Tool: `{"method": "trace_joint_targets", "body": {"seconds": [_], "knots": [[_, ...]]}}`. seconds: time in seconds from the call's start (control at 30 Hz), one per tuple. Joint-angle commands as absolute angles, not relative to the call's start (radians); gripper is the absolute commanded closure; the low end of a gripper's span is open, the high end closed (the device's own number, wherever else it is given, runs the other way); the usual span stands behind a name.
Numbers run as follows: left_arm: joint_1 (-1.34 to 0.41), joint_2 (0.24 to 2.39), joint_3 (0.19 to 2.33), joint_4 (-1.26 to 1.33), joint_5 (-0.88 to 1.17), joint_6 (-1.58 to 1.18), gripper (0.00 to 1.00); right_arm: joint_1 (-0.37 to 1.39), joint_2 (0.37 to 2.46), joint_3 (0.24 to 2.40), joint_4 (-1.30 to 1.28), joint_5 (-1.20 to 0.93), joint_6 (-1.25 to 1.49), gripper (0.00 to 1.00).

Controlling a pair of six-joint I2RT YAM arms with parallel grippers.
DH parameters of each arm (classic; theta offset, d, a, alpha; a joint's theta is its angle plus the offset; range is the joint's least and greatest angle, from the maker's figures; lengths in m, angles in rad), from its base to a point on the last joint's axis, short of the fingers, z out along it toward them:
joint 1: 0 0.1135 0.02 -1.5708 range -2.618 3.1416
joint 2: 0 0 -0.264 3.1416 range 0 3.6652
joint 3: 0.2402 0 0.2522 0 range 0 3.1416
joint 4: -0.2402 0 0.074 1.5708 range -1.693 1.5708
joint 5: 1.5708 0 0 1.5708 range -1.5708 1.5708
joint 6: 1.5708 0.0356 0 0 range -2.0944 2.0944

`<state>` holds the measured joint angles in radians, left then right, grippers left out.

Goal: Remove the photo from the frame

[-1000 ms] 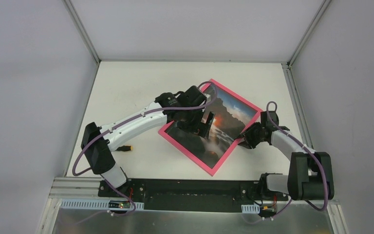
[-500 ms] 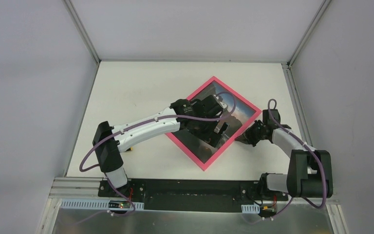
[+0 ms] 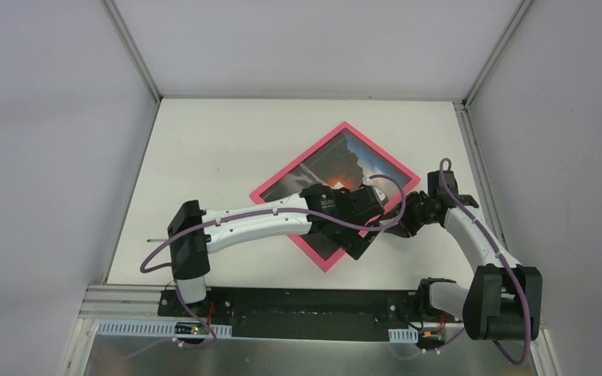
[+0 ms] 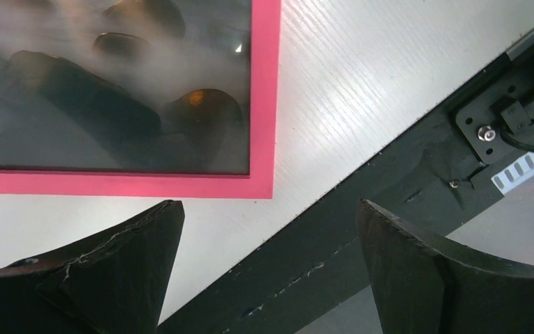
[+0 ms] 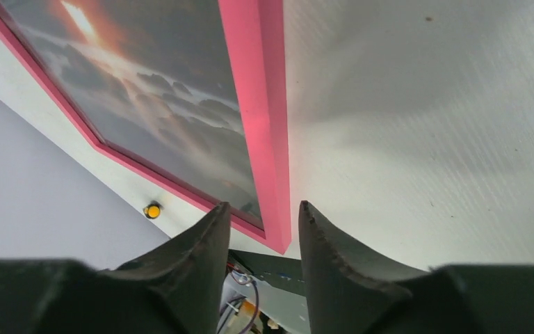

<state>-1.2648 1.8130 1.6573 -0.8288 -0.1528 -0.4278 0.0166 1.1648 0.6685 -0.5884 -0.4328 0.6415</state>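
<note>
One edge of the frame [image 5: 261, 125] below the right gripper [image 5: 263, 207] fingers [image 5: 195, 257]

frame [image 3: 294, 160]: bright pink | photo [image 3: 360, 160]: orange sun, dark clouds, blue sky | table [image 3: 204, 149]: white, faint streaked grain

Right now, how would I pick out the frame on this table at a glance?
On the white table, look just right of centre. The frame is the thin bright pink rectangle lying flat, turned like a diamond, around a sunset photo; nothing else there is pink.
</note>
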Motion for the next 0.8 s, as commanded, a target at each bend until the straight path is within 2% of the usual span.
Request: {"method": "trace_joint_targets", "body": {"seconds": [0.0, 0.2, 0.33, 0.57, 0.7, 0.77], "knots": [[-1.256, 1.741, 1.654, -0.854, -0.195, -0.489, 0.01, 0.019, 1.180, 0.682, -0.626, -0.399, 0.639, 0.52], [-1.256, 1.677, 1.597, -0.852, -0.199, -0.481, 0.01, 0.031, 1.291, 0.694, -0.525, -0.414, 0.657, 0.37], [-1.255, 1.673, 1.589, -0.854, -0.203, -0.417, 0.01, 0.037, 1.393, 0.713, -0.462, -0.412, 0.659, 0.35], [-1.253, 1.682, 1.609, -0.853, -0.209, -0.256, 0.01, 0.098, 1.499, 0.794, -0.499, -0.310, 0.706, 0.42], [-1.240, 1.691, 1.621, -0.854, -0.207, -0.197, 0.01, 0.125, 1.521, 0.796, -0.516, -0.278, 0.738, 0.58], [-1.231, 1.699, 1.627, -0.854, -0.210, -0.172, 0.01, 0.133, 1.530, 0.787, -0.509, -0.270, 0.747, 0.62]]}}
